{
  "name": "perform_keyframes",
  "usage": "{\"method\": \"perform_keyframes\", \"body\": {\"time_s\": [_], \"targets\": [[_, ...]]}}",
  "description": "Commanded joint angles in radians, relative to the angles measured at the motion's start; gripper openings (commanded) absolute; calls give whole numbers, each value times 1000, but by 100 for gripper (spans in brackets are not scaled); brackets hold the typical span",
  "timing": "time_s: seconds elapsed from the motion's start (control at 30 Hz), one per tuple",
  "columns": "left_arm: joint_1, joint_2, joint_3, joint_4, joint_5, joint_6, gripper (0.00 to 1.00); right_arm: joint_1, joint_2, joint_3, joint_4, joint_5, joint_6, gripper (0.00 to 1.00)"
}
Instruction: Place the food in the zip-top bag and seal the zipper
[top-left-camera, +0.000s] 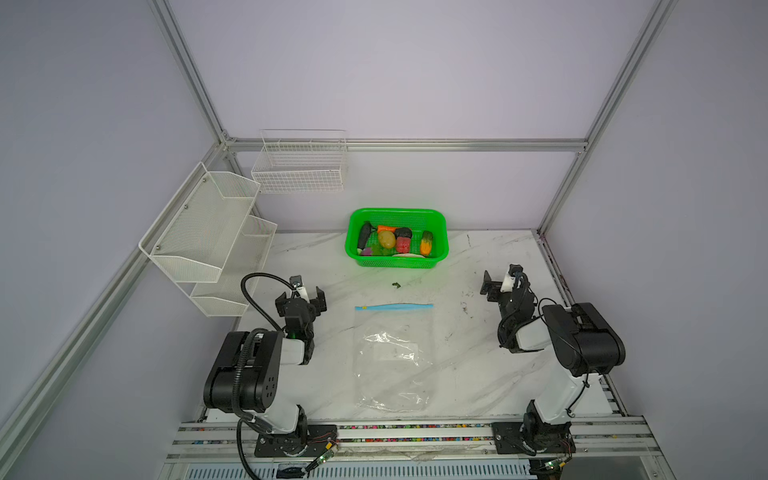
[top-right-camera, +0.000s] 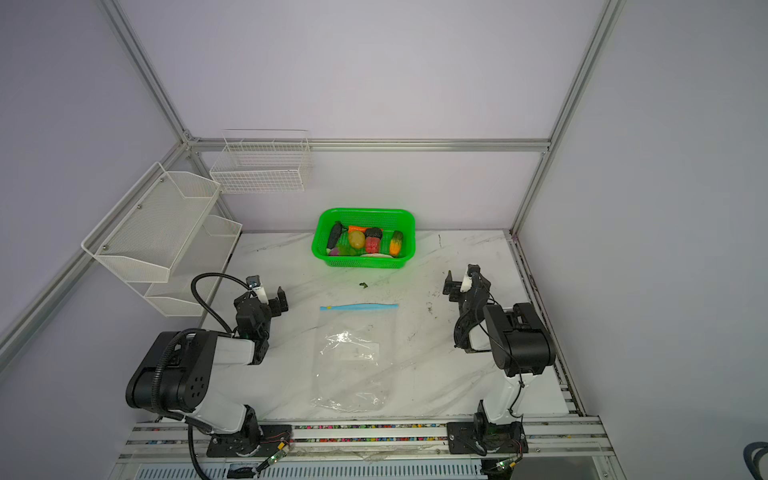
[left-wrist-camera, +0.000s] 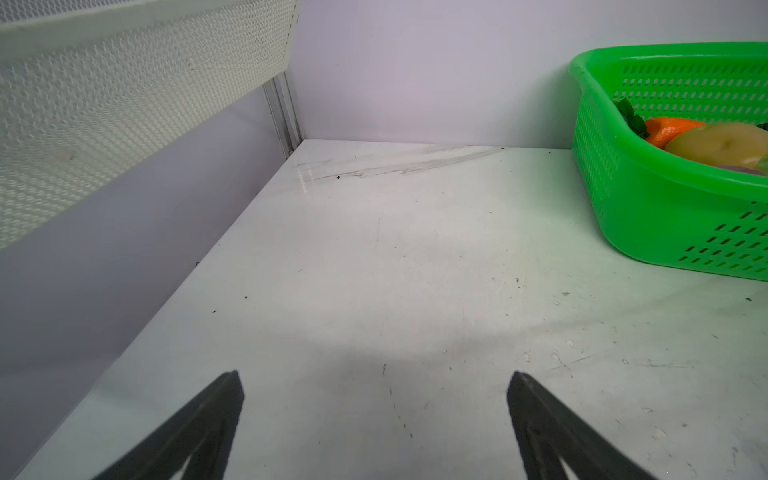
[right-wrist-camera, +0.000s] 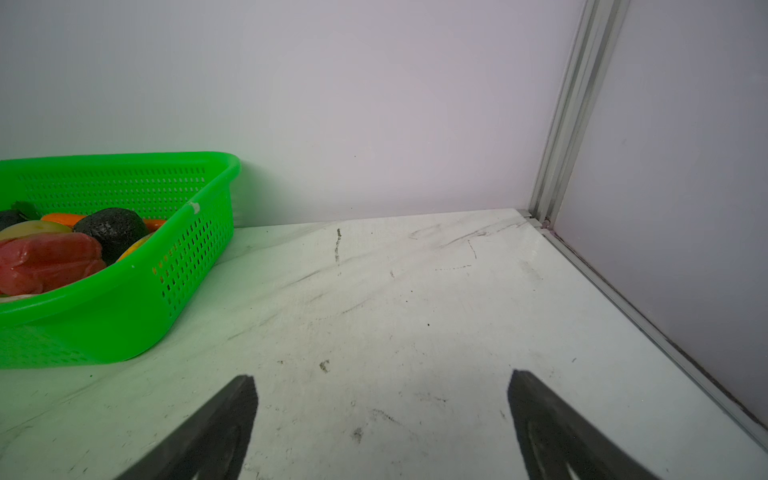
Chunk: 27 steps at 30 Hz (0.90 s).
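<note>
- Sitting left of the zip-top bag (top-left-camera: 392, 357): left gripper (top-left-camera: 301, 297), jaws spread wide, nothing held, just bare table (top-left-camera: 469, 374) between its fingers in the wrist view.
- right gripper (top-left-camera: 489, 286) to the right of the bag, jaws also wide apart, gripping nothing.
- food (top-left-camera: 395, 242) is all in the green basket (top-left-camera: 397, 211) by the back wall: potato (top-left-camera: 387, 239), red pepper (top-left-camera: 403, 244), carrot (top-left-camera: 388, 228), eggplant (top-left-camera: 364, 235).
- Bag lies flat mid-table between the arms, apart from the basket.
- zipper (top-left-camera: 394, 307) runs along the edge facing the basket, yellow slider tab (top-left-camera: 364, 308) at its left end; can't tell if it's sealed.
- Small dark green scrap (top-left-camera: 395, 285) on the table between basket and bag, touching neither.
</note>
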Motion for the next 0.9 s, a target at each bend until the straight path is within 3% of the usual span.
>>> {"method": "perform_keyframes", "body": {"time_s": [0.0, 0.87], "targets": [[-3, 1, -15, 50, -2, 4, 100, -7, -4, 12, 11, -8, 12, 97], [-3, 0, -20, 55, -14, -5, 100, -16, -18, -5, 32, -18, -4, 97]]}}
